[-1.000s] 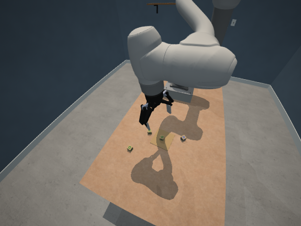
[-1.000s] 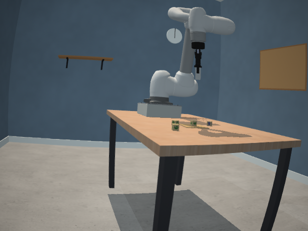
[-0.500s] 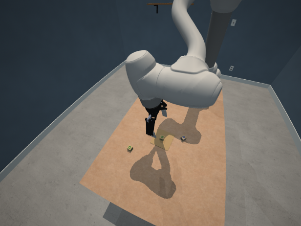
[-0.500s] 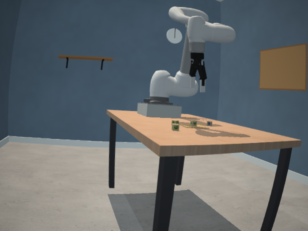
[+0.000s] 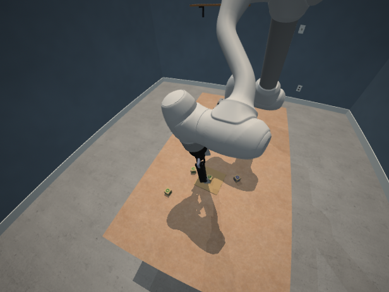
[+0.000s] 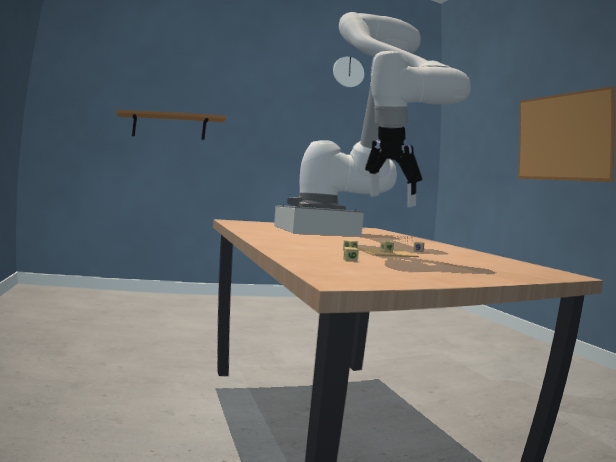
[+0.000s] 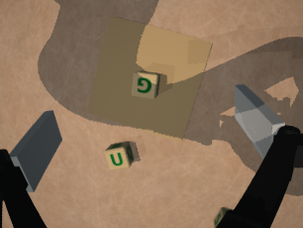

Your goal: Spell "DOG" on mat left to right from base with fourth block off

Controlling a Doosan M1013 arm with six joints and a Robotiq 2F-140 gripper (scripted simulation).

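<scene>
hangs high over the table, gripper released, fingers spread wide, with nothing between them and nothing touched. in the wrist view, shows the mat lying flat toward 12 o'clock, with the g block on it, letter upside down there. clockwise from the mat's middle in the top view, has the blue-marked block off the mat at 3 o'clock, the outlying block well apart between 8 and 9, and the u block just beside it at 10. partly hides the outlying block behind a finger in the wrist view; covers part of the mat in the top view.
</scene>
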